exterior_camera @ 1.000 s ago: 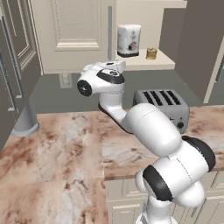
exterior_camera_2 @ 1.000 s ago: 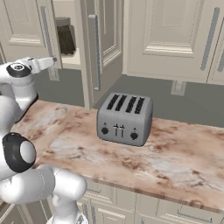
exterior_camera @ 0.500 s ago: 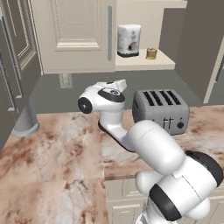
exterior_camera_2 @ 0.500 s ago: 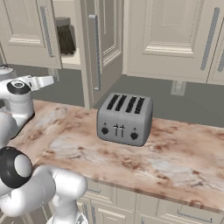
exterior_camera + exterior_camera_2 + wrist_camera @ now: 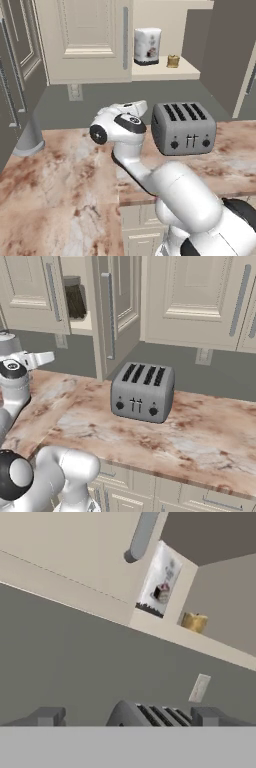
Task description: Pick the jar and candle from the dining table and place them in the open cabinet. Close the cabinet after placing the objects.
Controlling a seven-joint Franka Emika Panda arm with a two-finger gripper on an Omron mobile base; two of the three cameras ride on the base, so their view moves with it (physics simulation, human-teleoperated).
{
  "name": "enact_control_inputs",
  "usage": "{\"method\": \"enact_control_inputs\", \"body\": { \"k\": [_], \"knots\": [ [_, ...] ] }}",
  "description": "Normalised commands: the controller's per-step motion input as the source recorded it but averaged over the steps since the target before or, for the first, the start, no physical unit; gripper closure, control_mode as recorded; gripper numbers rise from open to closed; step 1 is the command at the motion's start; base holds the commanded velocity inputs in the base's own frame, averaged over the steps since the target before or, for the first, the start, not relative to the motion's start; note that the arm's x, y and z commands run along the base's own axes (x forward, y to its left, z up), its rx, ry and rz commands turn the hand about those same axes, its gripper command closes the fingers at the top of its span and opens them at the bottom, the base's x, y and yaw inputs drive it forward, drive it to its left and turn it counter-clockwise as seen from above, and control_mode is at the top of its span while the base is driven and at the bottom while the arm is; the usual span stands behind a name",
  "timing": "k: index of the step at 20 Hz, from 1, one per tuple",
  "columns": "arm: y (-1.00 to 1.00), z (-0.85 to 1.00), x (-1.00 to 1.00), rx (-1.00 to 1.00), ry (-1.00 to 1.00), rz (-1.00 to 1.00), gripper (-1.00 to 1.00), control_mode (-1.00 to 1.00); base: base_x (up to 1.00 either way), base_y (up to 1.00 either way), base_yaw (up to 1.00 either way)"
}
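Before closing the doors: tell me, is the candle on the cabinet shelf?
Yes, the candle stands on the cabinet shelf beside the jar.

You get flat, even rendered light with no glare and no clear source. The cabinet (image 5: 165, 70) interior reads bright and pale, while its open door's inner face falls to dull grey. The toaster (image 5: 183, 128) throws only a faint shadow. Edges stay straight; the hand view looks soft and slightly blurred.

My tilted hand camera: jar (image 5: 161, 583) and candle (image 5: 194, 622) apart on the cabinet (image 5: 65, 557) shelf, toaster (image 5: 150, 715) top between my spread pincer (image 5: 127, 716) fingertips.
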Motion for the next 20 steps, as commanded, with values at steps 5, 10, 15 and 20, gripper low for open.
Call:
{"method": "enact_control_inputs", "body": {
  "k": [5,10,15,20],
  "knots": [
    [0.12,0.26,-0.81,0.01,0.0,0.0,-1.0,-1.0,0.0,0.0,0.0],
    [-0.01,0.29,-0.9,0.08,0.0,-0.06,-1.0,-1.0,0.0,0.0,0.0],
    [-0.23,0.24,-0.76,0.09,0.02,-0.05,-1.0,-1.0,0.0,0.0,0.0],
    [-0.29,0.13,-0.85,0.11,0.02,-0.05,-1.0,-1.0,0.0,0.0,0.0]
  ]
}}
